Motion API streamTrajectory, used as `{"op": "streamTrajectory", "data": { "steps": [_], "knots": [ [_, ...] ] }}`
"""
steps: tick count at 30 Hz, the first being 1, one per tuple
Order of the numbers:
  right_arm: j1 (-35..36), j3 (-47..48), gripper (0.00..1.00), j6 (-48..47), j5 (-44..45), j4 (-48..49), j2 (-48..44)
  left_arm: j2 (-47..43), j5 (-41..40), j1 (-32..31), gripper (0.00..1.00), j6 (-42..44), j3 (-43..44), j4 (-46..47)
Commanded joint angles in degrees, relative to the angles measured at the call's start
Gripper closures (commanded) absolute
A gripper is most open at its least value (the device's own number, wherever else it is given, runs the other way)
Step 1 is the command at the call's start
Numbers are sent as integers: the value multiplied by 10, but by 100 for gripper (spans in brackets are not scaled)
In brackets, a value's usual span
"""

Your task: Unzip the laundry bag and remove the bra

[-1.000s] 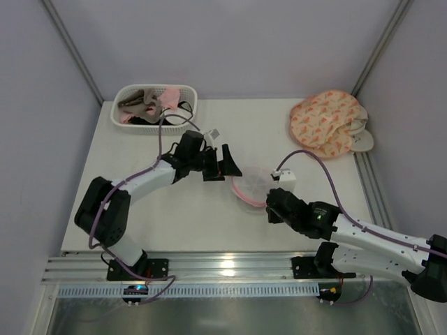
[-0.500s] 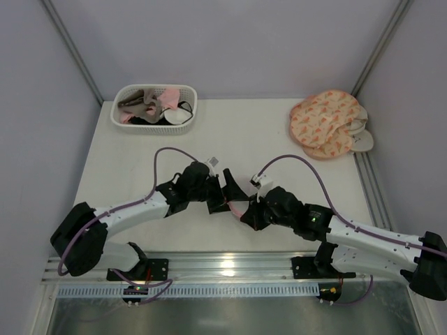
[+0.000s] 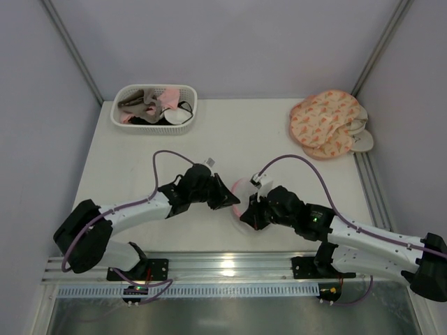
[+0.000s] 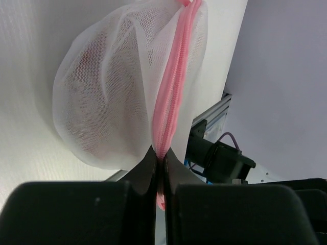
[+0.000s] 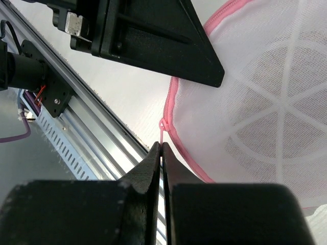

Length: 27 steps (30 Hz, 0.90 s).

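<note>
The laundry bag [image 3: 246, 190], a small round white mesh pouch with a pink zipper rim, is held between both grippers near the table's front middle. My left gripper [image 3: 228, 199] is shut on the pink zipper rim [image 4: 176, 76], and the mesh bag [image 4: 107, 97] bulges just beyond its fingertips. My right gripper [image 3: 248, 213] is shut on the thin pink zipper pull [image 5: 163, 131] at the edge of the bag [image 5: 265, 97]. The zipper looks closed. The bra is hidden; only a dim shape shows through the mesh.
A white basket [image 3: 188, 105] with several garments stands at the back left. A peach orange-patterned fabric piece [image 3: 327, 122] lies at the back right. An aluminium rail [image 3: 223, 269] runs along the table's near edge, just below both grippers.
My left gripper came down from the table's middle to the bag and shut on its pink rim. The right gripper drew the bag left and nearer, staying shut.
</note>
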Motion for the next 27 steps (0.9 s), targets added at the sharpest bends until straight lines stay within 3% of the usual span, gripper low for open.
{"op": "streamTrajectory", "data": {
  "steps": [1,7,13,20,23,27],
  "knots": [
    [0,7,96,-6,5,-8,-19,11,-13,-1,100,3,16,31],
    [1,13,96,-5,28,-55,-15,2,-33,13,100,35,27,9],
    [1,26,96,4,36,-131,32,-11,14,68,100,84,38,-14],
    [-1,79,96,124,294,-287,46,25,128,84,100,189,105,-83],
    [-8,99,96,147,325,-312,70,59,206,84,100,236,140,-94],
    [-8,115,96,149,345,-310,92,112,250,85,100,333,211,-158]
  ]
}}
